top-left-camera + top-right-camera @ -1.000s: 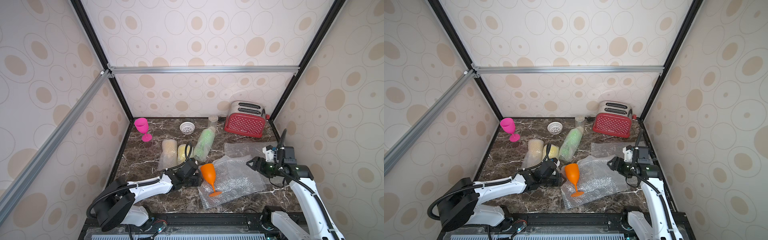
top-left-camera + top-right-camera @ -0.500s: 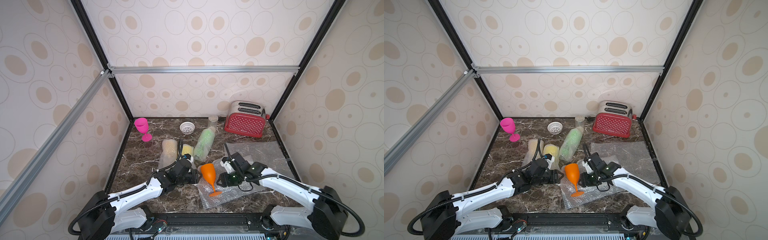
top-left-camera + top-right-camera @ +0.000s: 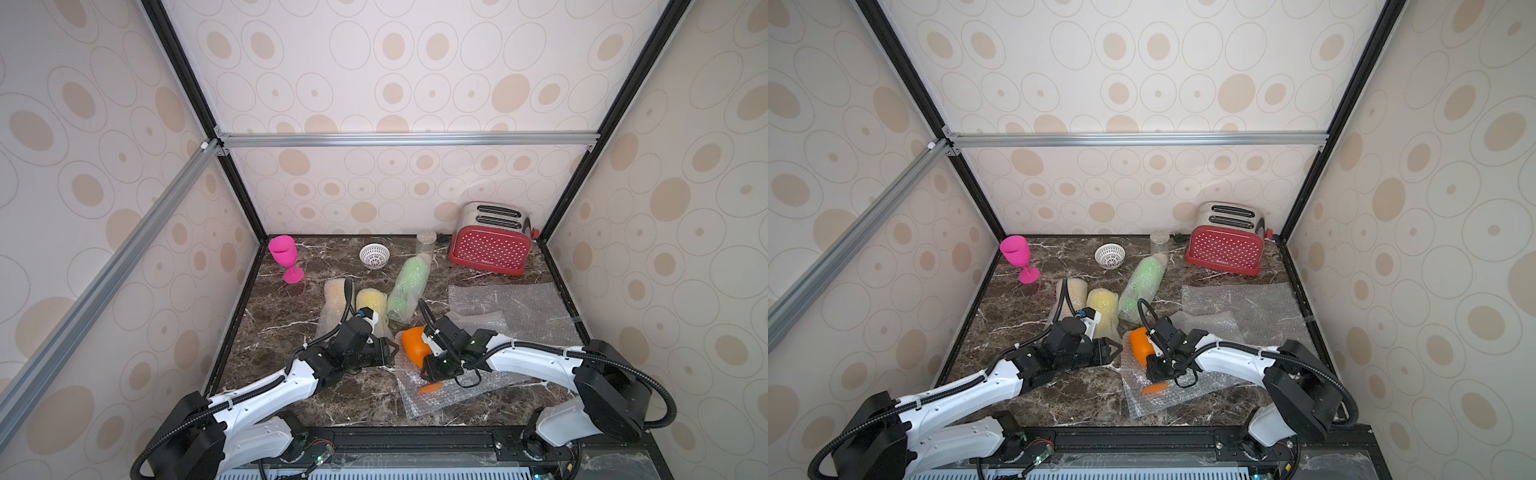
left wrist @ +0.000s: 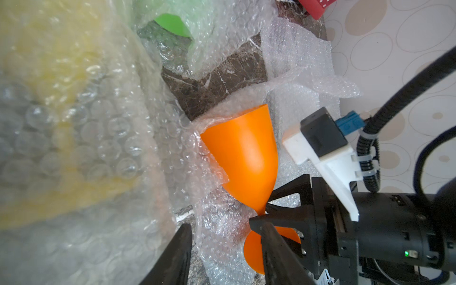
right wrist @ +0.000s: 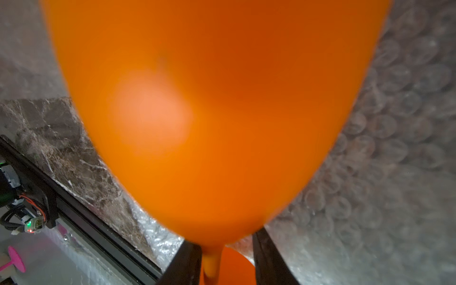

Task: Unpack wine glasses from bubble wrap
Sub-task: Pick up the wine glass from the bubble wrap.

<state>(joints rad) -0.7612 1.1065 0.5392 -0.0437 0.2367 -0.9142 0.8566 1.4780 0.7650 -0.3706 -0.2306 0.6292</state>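
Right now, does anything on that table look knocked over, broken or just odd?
Yes: the orange goblet lies tipped over on a loose sheet of bubble wrap near the front, while the pink goblet at the back stands upright. Nothing looks spilled or broken.

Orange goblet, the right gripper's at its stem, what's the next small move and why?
Probably close the right gripper fully on the stem of the orange goblet. In the right wrist view its fingers sit either side of the stem, with a gap showing on one side, so the hold doesn't look firm. The goblet is bare on the opened bubble wrap, so lifting could follow.
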